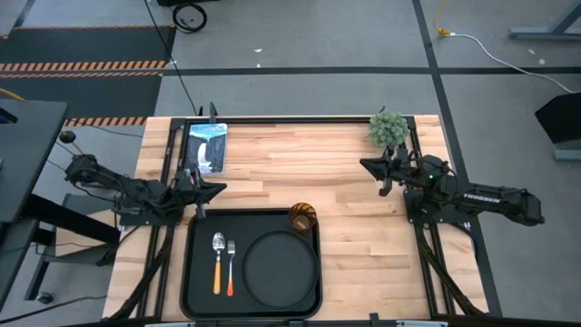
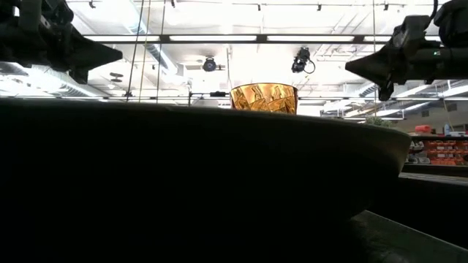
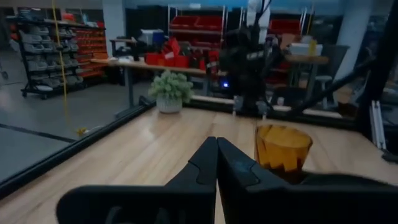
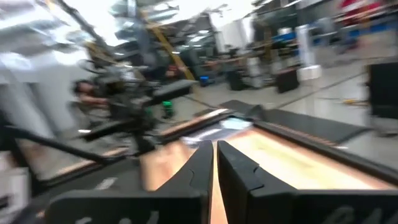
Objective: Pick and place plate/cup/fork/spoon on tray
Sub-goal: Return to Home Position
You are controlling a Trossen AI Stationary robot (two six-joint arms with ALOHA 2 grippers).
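The black tray [image 1: 194, 272] lies at the table's near edge. On it rest the round black plate [image 1: 280, 269], the amber cup [image 1: 302, 218] at its far right corner, the spoon [image 1: 218, 262] and the fork [image 1: 231, 265] side by side at its left. The cup also shows in the low view [image 2: 264, 98] and the left wrist view [image 3: 283, 147]. My left gripper [image 1: 221, 189] is shut and empty, above the table just beyond the tray's far left corner. My right gripper [image 1: 365, 164] is shut and empty at the table's right, near the plant.
A small potted plant [image 1: 389, 128] stands at the far right of the table. A picture card [image 1: 205, 145] lies at the far left. Bare wood [image 1: 300, 168] spans the middle between the two arms.
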